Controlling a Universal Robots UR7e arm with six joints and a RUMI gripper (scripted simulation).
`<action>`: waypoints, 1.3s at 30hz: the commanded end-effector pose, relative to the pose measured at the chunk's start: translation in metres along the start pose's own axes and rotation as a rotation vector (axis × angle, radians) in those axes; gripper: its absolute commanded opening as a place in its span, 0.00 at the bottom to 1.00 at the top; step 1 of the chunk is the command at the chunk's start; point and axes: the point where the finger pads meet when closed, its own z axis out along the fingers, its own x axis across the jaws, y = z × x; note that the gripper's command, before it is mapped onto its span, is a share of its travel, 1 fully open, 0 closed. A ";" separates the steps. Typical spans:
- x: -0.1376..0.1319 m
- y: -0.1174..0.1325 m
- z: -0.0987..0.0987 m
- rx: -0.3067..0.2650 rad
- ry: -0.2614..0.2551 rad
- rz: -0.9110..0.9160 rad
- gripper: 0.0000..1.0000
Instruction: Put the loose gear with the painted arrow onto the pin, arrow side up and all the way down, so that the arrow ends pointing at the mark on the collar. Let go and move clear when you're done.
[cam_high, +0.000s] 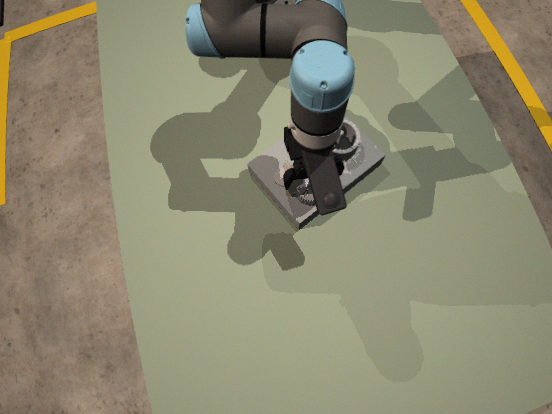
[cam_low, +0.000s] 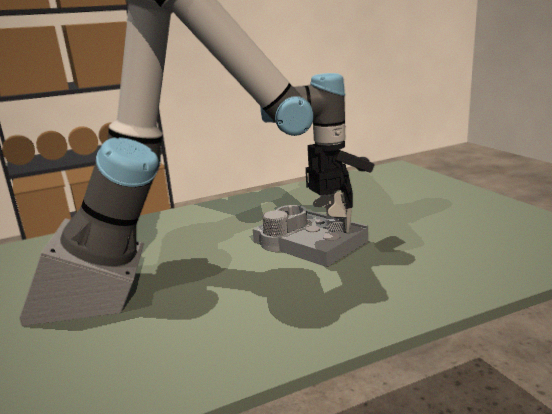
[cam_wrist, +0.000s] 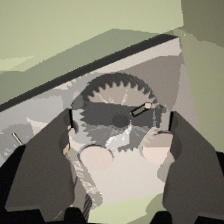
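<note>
The loose gear (cam_low: 336, 227) (cam_wrist: 102, 127) (cam_high: 306, 197) lies flat on the grey base block (cam_low: 325, 251) (cam_wrist: 131, 182) (cam_high: 296, 212), near one end. Its painted arrow (cam_wrist: 141, 109) faces up and points to the upper right in the wrist view. My gripper (cam_wrist: 120, 111) (cam_low: 340, 222) is open, its fingertips low on opposite sides of the gear with a gap on each side. The ring-shaped collar (cam_high: 358, 138) (cam_low: 303, 218) stands at the block's other end. The pin and the collar's mark cannot be made out.
A ribbed grey cylinder (cam_low: 275, 224) stands beside the collar. Pale round discs (cam_wrist: 96, 157) (cam_wrist: 158, 150) lie on the block close to the gear. A short pale line (cam_wrist: 17, 139) shows at the left in the wrist view. The block rests on the green table top (cam_low: 450, 260).
</note>
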 end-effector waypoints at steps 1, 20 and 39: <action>-0.002 0.001 0.001 -0.001 -0.001 -0.002 0.54; -0.002 0.001 0.001 -0.001 -0.001 -0.002 0.00; -0.002 0.001 0.001 -0.001 -0.001 -0.002 0.00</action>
